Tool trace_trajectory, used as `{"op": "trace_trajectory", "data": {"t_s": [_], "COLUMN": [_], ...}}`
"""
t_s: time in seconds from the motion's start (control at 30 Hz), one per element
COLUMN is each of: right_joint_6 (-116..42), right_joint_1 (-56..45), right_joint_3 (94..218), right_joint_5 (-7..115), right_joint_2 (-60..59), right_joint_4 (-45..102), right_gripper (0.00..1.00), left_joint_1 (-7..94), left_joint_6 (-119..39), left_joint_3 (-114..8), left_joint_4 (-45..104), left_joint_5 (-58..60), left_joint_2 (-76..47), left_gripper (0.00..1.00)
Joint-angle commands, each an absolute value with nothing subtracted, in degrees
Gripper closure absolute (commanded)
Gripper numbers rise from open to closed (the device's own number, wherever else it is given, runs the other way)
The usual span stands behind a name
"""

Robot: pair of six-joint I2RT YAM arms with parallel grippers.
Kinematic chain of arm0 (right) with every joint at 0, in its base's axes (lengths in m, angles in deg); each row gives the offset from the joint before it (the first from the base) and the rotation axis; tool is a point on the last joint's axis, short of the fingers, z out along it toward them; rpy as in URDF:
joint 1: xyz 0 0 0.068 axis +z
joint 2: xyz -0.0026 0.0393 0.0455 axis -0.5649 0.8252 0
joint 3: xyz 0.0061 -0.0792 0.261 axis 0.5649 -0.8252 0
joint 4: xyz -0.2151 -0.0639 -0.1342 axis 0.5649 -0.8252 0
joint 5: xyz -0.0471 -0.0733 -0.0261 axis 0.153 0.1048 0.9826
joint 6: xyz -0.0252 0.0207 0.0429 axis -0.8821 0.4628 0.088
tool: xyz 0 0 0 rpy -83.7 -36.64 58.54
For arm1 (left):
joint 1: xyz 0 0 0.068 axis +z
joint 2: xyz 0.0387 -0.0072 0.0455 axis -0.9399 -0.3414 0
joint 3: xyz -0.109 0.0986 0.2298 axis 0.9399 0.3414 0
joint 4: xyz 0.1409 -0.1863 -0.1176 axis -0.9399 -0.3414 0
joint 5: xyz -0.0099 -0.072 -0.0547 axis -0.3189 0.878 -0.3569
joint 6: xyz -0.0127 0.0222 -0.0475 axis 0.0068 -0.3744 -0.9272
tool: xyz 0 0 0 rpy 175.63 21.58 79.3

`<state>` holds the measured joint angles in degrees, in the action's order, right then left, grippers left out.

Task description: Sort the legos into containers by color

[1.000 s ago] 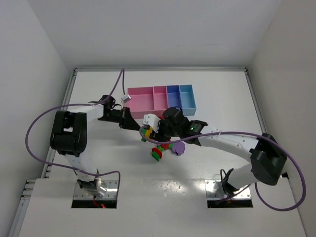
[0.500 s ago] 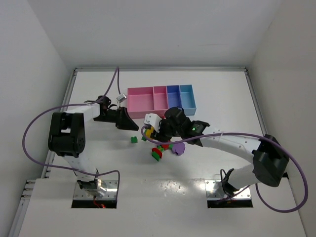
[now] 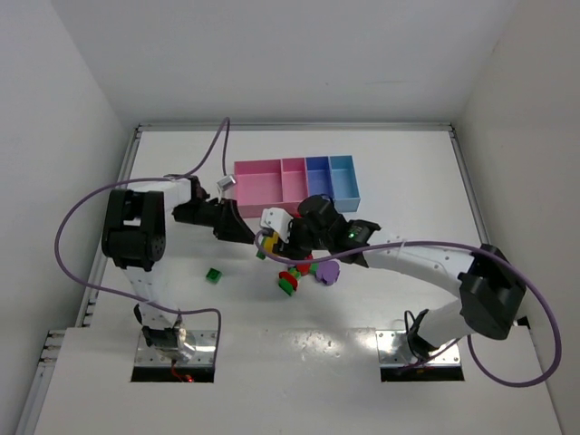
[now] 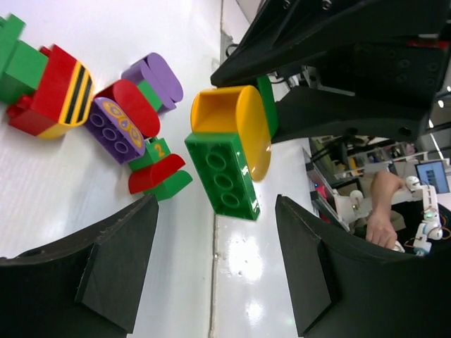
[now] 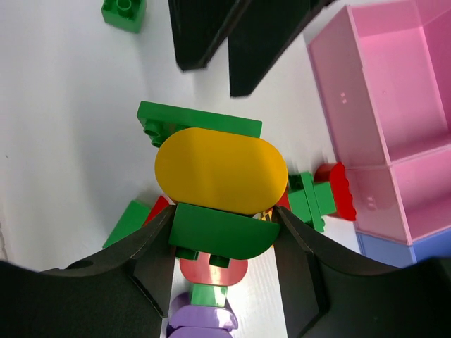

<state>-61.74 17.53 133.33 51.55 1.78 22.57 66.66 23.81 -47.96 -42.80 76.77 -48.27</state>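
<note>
Holding a multicolour clump just beside the pile of legos [image 3: 304, 270], our right claw [image 5: 222, 239] is closed partway on its green curved brick [image 5: 218, 231]. The yellow oval brick [image 5: 220, 171] and long green brick [image 4: 224, 176] are stacked beyond, and our left claw [image 4: 215, 271] stands wide open and empty, its jaw tips still short of that long brick. If we close the left one off-centre or pull at an angle, we judge the clump could twist out of the right claw's hold. A freed piece could also flick across the tabletop [image 3: 362, 145], far from the four joined bins [image 3: 294, 181], and land as far off as the small green brick [image 3: 214, 274] lying alone.
</note>
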Motion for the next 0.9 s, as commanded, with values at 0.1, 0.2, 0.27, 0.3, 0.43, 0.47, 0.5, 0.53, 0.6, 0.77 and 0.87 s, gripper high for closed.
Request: {"op": "trace_trajectory", "data": {"t_s": [0.1,0.2,0.27,0.3,0.43,0.47,0.5,0.53,0.6,0.77,0.87], "right_joint_6": [-61.07,-61.07,-61.07,-61.07,-61.6,-61.6,-61.6,-61.6,-61.6,-62.22,-62.22], "right_joint_1": [19.92,20.98,21.59,21.59,21.59,21.59,21.59,21.07,21.07,19.93,18.79], "right_joint_3": [139.41,139.95,139.95,139.95,139.95,139.95,139.95,139.17,137.68,134.33,131.96], "right_joint_5": [49.8,49.8,50.49,50.5,51.82,51.82,51.82,51.82,52.34,53.58,53.58], "right_joint_2": [3.82,4.96,5.57,6.1,6.1,6.1,5.58,4.88,4.0,1.18,-0.83], "right_joint_4": [23.01,23.0,23.0,23.0,23.62,23.62,23.62,24.14,24.67,24.67,25.2], "right_gripper": [1.0,1.0,1.0,1.0,1.0,1.0,1.0,1.0,1.0,1.0,1.0], "left_joint_1": [65.03,65.03,64.5,63.89,62.65,62.65,62.65,62.65,62.65,64.93,67.66], "left_joint_6": [31.13,31.13,31.13,31.13,31.13,31.13,31.13,31.13,31.66,31.66,32.19], "left_joint_3": [-48.7,-48.7,-48.7,-48.7,-48.7,-48.7,-48.7,-48.7,-48.7,-48.17,-47.64], "left_joint_4": [-46.81,-46.81,-46.81,-46.81,-46.81,-46.81,-46.81,-46.81,-46.81,-46.81,-46.81], "left_joint_5": [80.65,80.65,80.65,80.65,80.12,80.12,80.12,80.12,80.12,80.73,81.35], "left_joint_2": [-48.73,-49.25,-49.25,-49.25,-48.64,-48.64,-48.64,-48.12,-48.11,-45.39,-44.86], "left_gripper": [0.25,0.25,0.27,0.29,0.67,0.75,0.82,0.93,1.0,1.0,1.0]}}
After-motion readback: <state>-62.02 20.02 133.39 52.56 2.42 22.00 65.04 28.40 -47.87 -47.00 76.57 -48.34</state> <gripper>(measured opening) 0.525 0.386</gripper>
